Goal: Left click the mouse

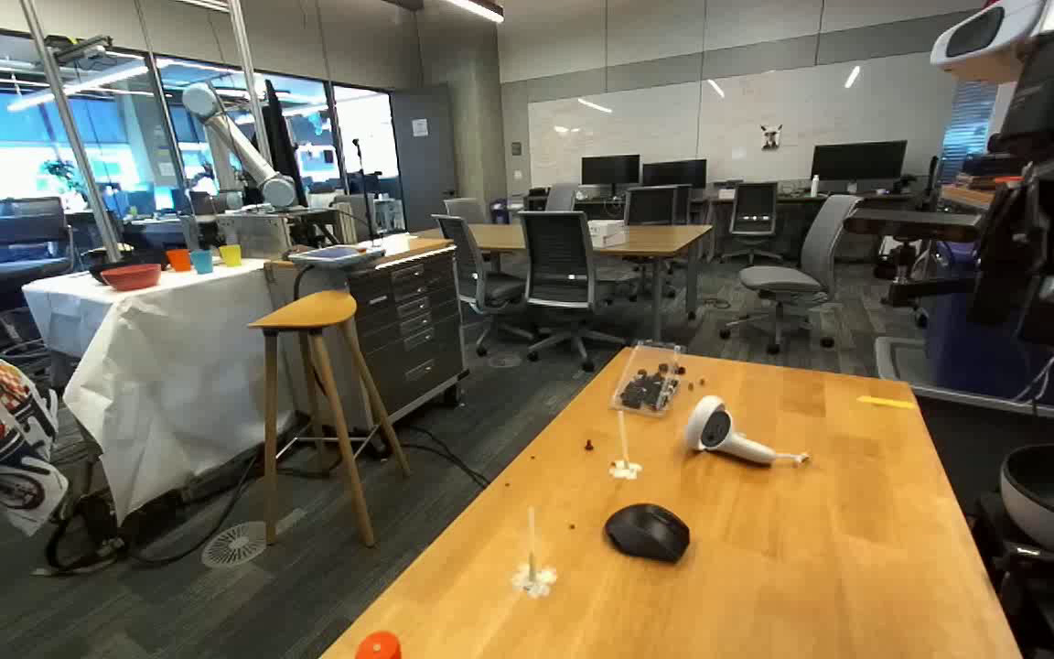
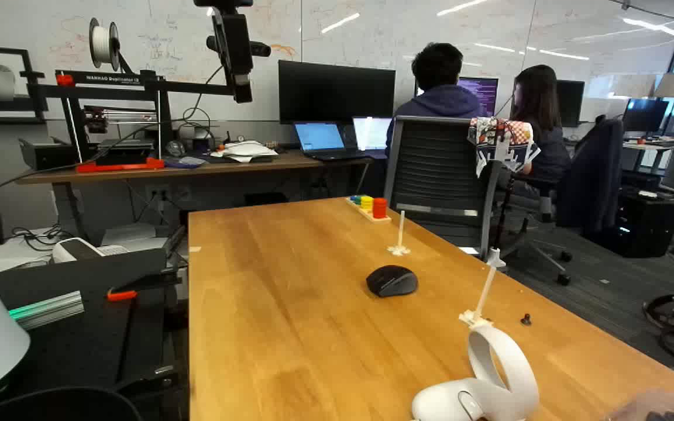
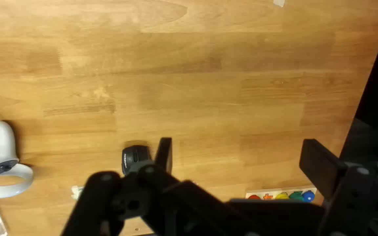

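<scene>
The pincer (image 3: pixel 242 157) stands wide, its two fingers (image 3: pixel 164 152) well apart and holding nothing, and hangs well above the desk (image 3: pixel 192 98). The mouse (image 2: pixel 392 281) rests on the desk below the pincer, outside its span: in the wrist view it shows just past one finger, with the pincer itself hiding part of it. Beyond it on that side, well apart, lies a white VR controller (image 3: pixel 3 147); a wooden stacking toy (image 3: pixel 261 193) shows just inside the opposite finger, down on the desk.

The mouse should be light, with a stiff, fairly smooth plastic shell, sturdy under a gentle touch but apt to skid if nudged sideways. If it had to be lifted, its two long flanks would be the place to take hold. A click asks for no hold: bring the fingers together, then press straight down near the front, beside what looks like the scroll wheel (image 3: pixel 135 157). The left button (image 3: pixel 130 152) is likely the half farther from the nearby finger.
</scene>
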Available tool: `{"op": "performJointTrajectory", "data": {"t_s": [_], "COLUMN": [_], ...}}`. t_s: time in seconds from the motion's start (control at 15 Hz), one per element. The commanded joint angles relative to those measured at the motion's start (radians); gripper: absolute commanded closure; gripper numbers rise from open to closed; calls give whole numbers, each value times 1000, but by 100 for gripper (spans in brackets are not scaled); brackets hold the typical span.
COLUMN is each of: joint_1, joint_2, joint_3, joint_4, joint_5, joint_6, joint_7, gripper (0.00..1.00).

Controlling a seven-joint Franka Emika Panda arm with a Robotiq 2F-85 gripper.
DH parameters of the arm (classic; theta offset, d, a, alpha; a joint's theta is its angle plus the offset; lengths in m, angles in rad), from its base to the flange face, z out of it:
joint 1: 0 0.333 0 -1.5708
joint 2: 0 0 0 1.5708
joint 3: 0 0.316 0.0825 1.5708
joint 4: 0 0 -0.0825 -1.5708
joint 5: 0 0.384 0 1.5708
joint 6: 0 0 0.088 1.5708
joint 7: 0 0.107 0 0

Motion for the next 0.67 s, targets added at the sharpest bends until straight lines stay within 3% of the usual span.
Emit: {"op": "performJointTrajectory", "data": {"t_s": [0.0, 0.33, 0.6], "joint_1": [-4, -4, -37], "joint_2": [-1, -3, 27], "joint_3": [3, 3, 17], "joint_4": [3, 5, 56], "joint_5": [2, 2, -78], "joint_6": [-4, -4, 46], "joint_7": [-2, -2, -17], "gripper": [0, 0, 0]}}
